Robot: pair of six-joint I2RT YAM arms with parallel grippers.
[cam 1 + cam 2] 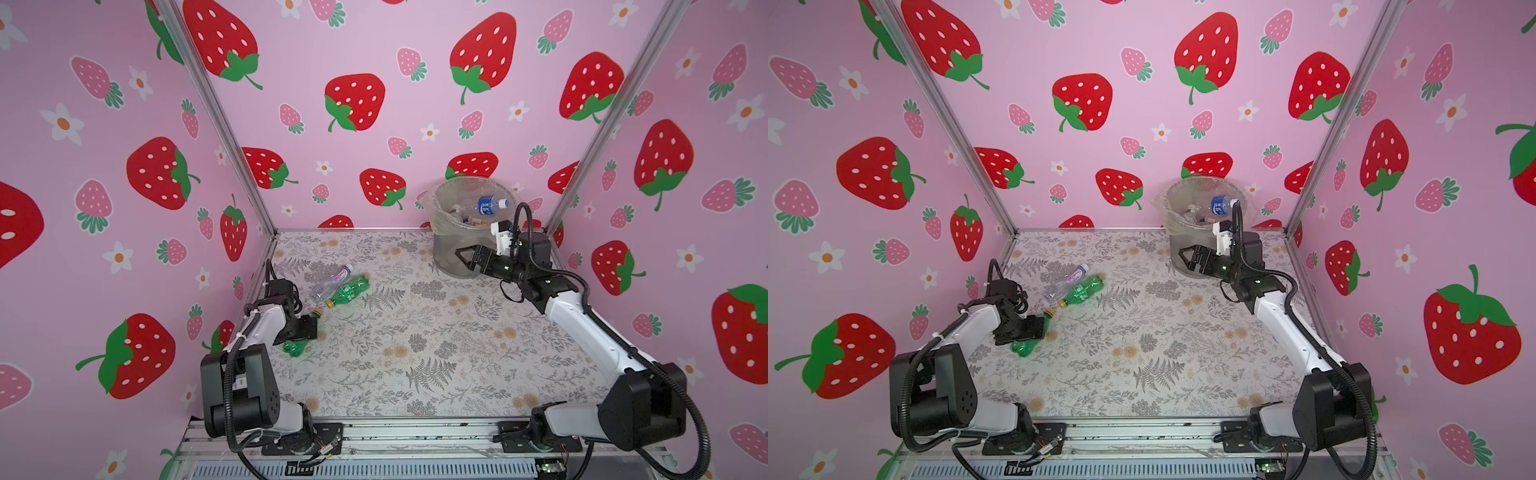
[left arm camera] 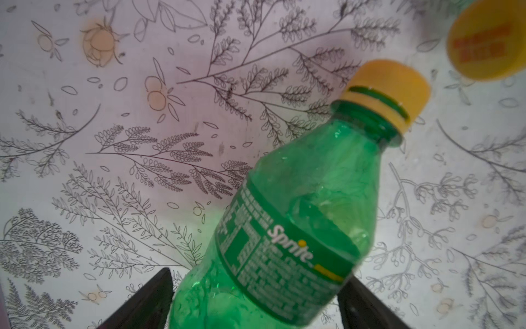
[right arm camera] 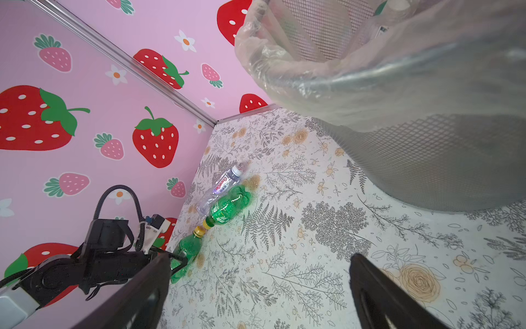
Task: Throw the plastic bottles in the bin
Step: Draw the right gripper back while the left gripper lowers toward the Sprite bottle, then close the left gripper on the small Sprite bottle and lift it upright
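Green bottle [image 2: 299, 213] lies on its side on the table [image 1: 415, 332], near the left edge, yellow cap pointing to the far side. My left gripper [image 2: 256, 276] is down over it, jaws apart with the bottle's lower body between them. One finger looks to be at the label, and a sliver of table shows at the other. I cannot tell if they are pressing it.

Second green bottle [image 1: 349, 291] lies just beyond, cap toward the first one's cap, caps near each other but apart. Clear bottle [image 1: 332, 280] with a red label lies alongside the second green one, touching or nearly so, its cap end pointing away.

Bin [image 1: 446, 253] stands at the far right of the table, bag folded over the rim. Inside it is a blue-labelled bottle [image 1: 486, 205] on top, with more bottles under it that are hard to make out.

My right gripper [image 1: 466, 258] hangs just beside the bin's near wall, jaws spread wide, nothing between them. It is well apart from the three bottles on the table.
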